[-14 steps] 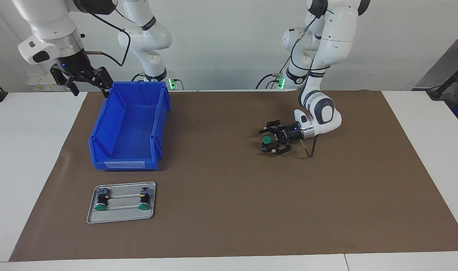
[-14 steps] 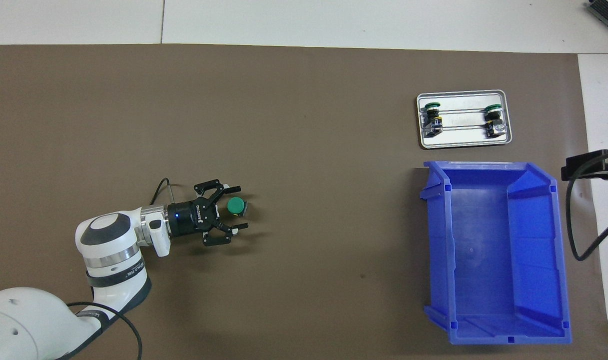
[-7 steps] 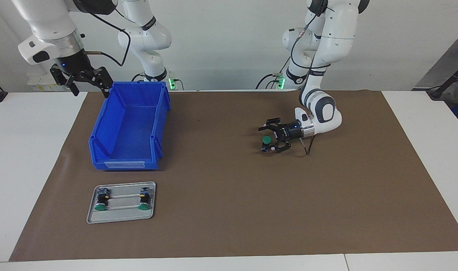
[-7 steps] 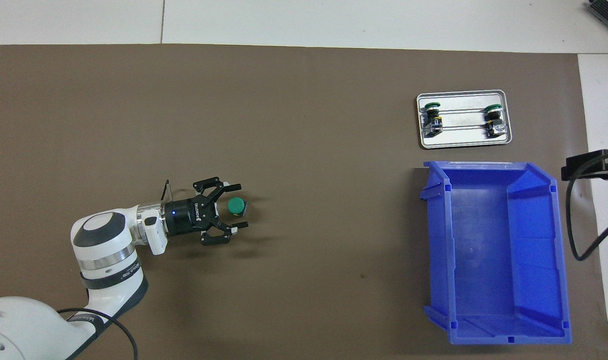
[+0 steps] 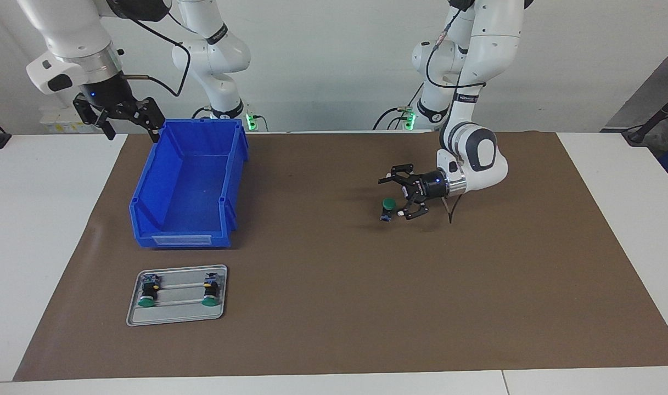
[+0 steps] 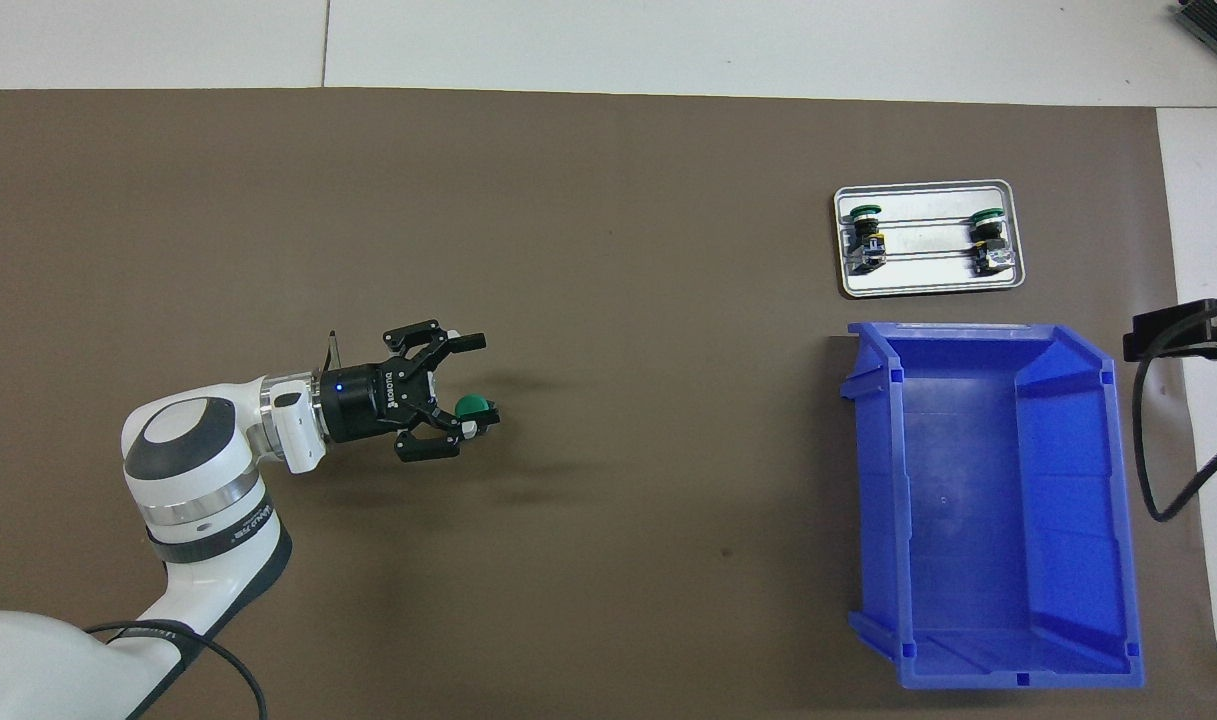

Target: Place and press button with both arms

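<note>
Left gripper [image 5: 395,193] spread wide beside the button [image 5: 388,206] standing on the brown mat [image 5: 334,307]

The button stands well away from the blue bin [image 5: 147,219], toward the left arm's end; right gripper [image 5: 119,118], also wide and empty, waits beside the bin. Risk: a trailing fingertip could clip the green cap and topple it

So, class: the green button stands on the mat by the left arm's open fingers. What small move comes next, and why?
Probably draw the left gripper up and away from the button. Its fingers are open and the button stands cap-up on the brown mat, ungripped, so a finger close by could tip it. The right gripper waits beside the blue bin.
</note>
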`<state>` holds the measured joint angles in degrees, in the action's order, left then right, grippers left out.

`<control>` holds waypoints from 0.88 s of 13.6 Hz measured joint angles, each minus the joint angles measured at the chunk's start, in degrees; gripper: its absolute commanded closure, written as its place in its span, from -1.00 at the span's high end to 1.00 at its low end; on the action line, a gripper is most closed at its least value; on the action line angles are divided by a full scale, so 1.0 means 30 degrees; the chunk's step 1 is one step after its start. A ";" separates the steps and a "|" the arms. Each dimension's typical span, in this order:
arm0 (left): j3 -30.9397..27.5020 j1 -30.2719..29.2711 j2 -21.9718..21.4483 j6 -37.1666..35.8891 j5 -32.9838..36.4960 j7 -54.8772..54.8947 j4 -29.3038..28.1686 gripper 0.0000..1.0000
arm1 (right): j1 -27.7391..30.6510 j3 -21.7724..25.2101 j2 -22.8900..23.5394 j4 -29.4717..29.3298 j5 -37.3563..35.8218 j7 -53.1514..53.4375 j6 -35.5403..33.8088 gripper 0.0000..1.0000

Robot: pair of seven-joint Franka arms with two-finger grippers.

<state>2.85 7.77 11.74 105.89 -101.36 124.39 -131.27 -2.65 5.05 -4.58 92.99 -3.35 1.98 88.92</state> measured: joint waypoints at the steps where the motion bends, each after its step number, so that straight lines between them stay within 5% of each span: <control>1: 0.0029 0.0357 0.0052 0.0515 0.0000 -0.0843 0.0518 0.99 | 0.0000 0.0000 0.0000 0.0000 0.0000 0.0000 0.0000 1.00; 7: 0.0113 0.2767 0.0140 0.5429 0.0419 -0.7045 0.3790 1.00 | 0.0000 0.0000 0.0000 0.0000 0.0000 0.0000 0.0000 1.00; 12: 0.0059 0.3054 -0.0844 0.7724 0.6059 -1.3906 0.5593 1.00 | 0.0000 0.0000 0.0000 0.0000 0.0000 0.0000 0.0000 1.00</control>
<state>3.03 16.93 9.21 129.07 -83.18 82.67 -114.50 -2.65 5.05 -4.58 92.99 -3.35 1.98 88.92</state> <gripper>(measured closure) 0.000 0.000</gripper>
